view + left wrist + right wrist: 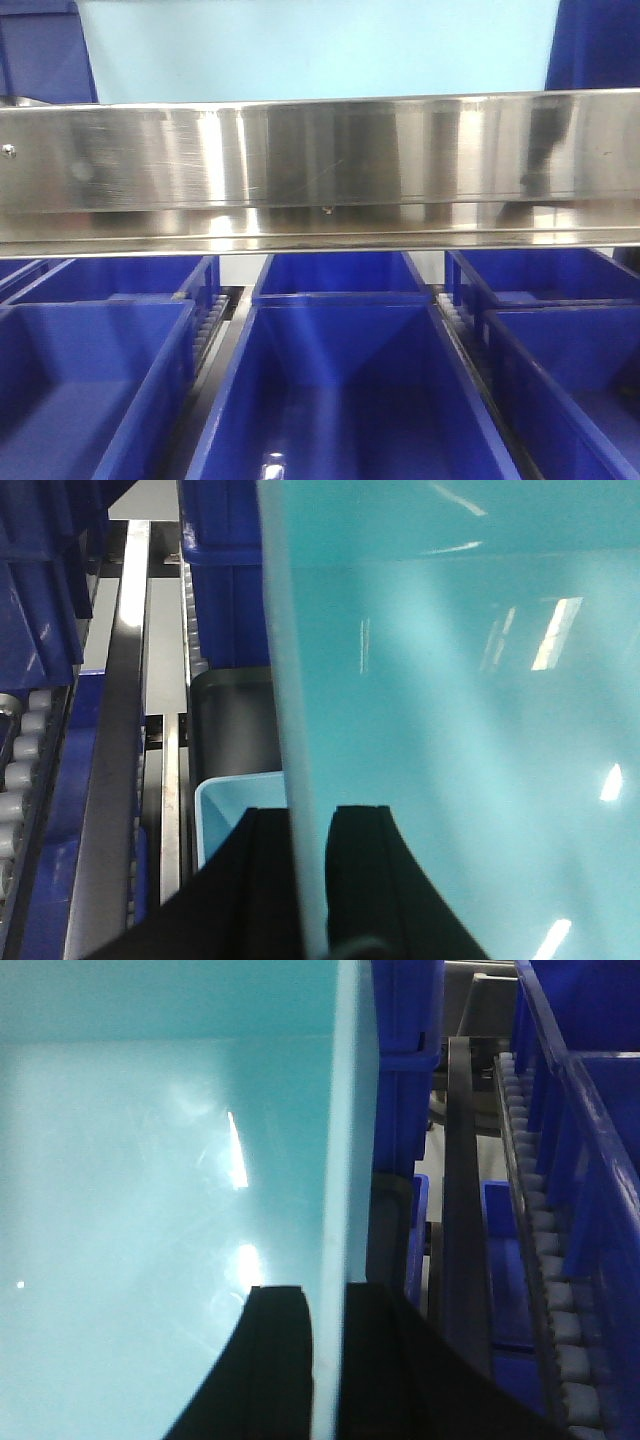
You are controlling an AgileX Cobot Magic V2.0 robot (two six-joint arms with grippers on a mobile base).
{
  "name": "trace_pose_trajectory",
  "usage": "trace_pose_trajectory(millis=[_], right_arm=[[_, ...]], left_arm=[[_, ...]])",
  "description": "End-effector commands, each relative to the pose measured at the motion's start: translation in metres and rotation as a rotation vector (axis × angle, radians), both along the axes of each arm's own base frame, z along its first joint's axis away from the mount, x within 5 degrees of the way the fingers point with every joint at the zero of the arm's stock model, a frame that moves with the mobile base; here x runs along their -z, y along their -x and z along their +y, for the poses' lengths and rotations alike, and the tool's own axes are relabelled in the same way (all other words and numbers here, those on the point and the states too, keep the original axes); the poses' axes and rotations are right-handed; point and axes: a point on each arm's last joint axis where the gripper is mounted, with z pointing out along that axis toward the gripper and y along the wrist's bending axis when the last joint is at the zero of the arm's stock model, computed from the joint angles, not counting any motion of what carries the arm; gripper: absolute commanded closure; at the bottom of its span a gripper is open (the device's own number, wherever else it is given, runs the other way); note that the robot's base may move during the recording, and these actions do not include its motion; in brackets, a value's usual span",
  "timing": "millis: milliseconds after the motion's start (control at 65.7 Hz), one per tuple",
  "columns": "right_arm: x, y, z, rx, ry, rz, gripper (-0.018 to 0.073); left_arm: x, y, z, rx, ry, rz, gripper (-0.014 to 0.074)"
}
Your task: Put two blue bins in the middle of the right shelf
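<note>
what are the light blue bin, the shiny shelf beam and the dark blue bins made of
Light blue bin: likely plastic, smooth and glossy, with soft light glints. Shelf beam: looks like brushed stainless steel, mirror reflections and fine scratches. Dark blue bins: probably moulded plastic, semi-gloss sheen.

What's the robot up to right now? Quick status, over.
Both clamped: left gripper, right gripper, each on a side wall of the pale blue bin. Ahead, steel shelf rail; dark blue bins on the level below.
</note>
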Motion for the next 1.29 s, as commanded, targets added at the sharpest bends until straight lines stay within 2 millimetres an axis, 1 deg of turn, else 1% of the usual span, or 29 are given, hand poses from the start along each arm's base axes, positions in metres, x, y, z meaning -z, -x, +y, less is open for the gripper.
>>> trace_pose_trajectory(millis=[0,213,350,518,609,731,868,944,1081,1279], right_arm=[[-0.016,0.007,0.001,-0.017,-0.082,-0.077,0.0711],[-0.013,0.008,0.010,-0.078,-0.203,-0.003,0.0711],[-0.002,-0.003,0.015,-0.079,-0.208,0.052,0.0711],[0.012,-0.016,0.019,-0.072,-0.205,0.103,0.0711],[0.018,-0.023,0.020,-0.069,-0.200,0.126,0.0711],[0.024,-0.027,0.021,-0.066,-0.195,0.146,0.0711],[0.030,-0.030,0.019,-0.061,-0.178,0.185,0.0711],[0.032,-0.031,0.019,-0.060,-0.168,0.195,0.0711],[0.035,-0.033,0.018,-0.054,-0.148,0.203,0.0711],[0.042,-0.033,0.019,-0.060,-0.130,0.258,0.0711]], left_arm=[[-0.006,0.004,0.001,0.007,0.000,-0.020,0.0707],[0.004,0.008,0.013,-0.057,-0.095,0.098,0.0707],[0.005,0.005,0.023,-0.076,-0.116,0.109,0.0707],[0.008,-0.002,0.030,-0.076,-0.091,0.120,0.0707],[0.014,-0.008,0.030,-0.064,-0.091,0.133,0.0707],[0.027,-0.020,0.025,-0.044,-0.119,0.167,0.0707],[0.038,-0.026,0.022,-0.040,-0.125,0.216,0.0707],[0.039,-0.027,0.022,-0.040,-0.126,0.220,0.0707],[0.035,-0.029,0.021,-0.034,-0.120,0.174,0.0707],[0.037,-0.028,0.022,-0.039,-0.134,0.203,0.0707]])
